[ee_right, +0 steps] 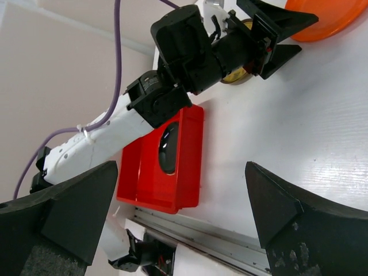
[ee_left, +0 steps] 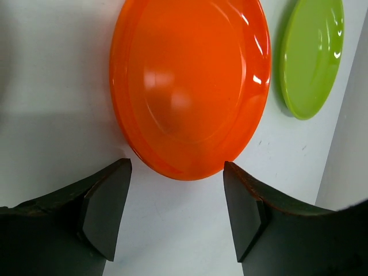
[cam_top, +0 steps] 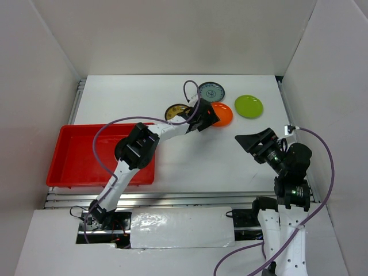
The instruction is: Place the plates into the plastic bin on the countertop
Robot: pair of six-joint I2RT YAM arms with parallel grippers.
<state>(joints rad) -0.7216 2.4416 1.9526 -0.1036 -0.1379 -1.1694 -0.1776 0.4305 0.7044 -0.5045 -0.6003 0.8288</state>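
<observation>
1. Top external view: the left tool (cam_top: pixel 208 118) is stretched toward the far edge of the bench (cam_top: pixel 190 167), right up against the orange plate (cam_top: pixel 224 114).
2. Left wrist view shows its jaws wide and empty, fingertips (ee_left: pixel 118 172) flanking the plate's near rim. This looks like the approach step, with no grip yet.
3. The lime green plate (cam_top: pixel 248 106) lies just beside it, toward the far right corner.
4. Next move, I judge: dip lower, pinch the rim, lift, and carry it to the red bin (cam_top: pixel 75 155) by the left edge.
5. The right tool (cam_top: pixel 244 140) hangs wide and empty near the right edge.
</observation>
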